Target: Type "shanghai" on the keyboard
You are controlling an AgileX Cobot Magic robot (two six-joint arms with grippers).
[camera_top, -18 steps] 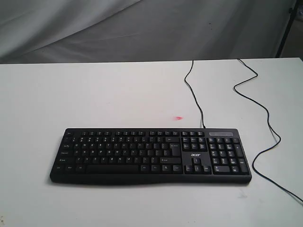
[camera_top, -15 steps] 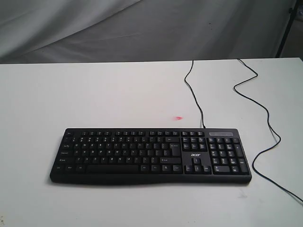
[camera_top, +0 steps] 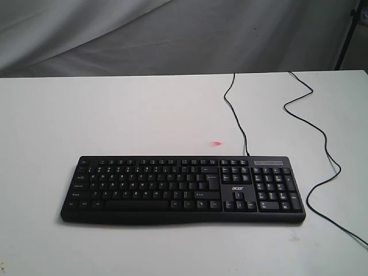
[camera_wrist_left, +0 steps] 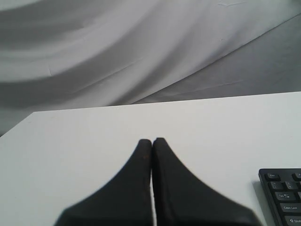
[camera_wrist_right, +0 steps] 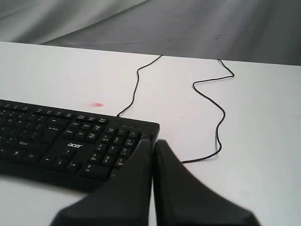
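The black keyboard point(camera_top: 183, 188) with white-lettered keys lies flat near the front of the white table point(camera_top: 115, 115), number pad and "acer" logo toward the right. Neither gripper shows in the exterior view. In the left wrist view my left gripper point(camera_wrist_left: 152, 141) is shut with nothing in it, above bare table, and only the keyboard's corner point(camera_wrist_left: 282, 195) shows. In the right wrist view my right gripper point(camera_wrist_right: 152, 142) is shut and empty, hovering by the number-pad end of the keyboard point(camera_wrist_right: 70, 141).
The keyboard's thin black cable point(camera_top: 236, 115) runs from its back edge to the table's far edge. A second black cable point(camera_top: 322, 149) snakes across the right side of the table. A small pink mark point(camera_top: 217, 143) lies behind the keyboard. Grey cloth point(camera_top: 172, 34) hangs behind.
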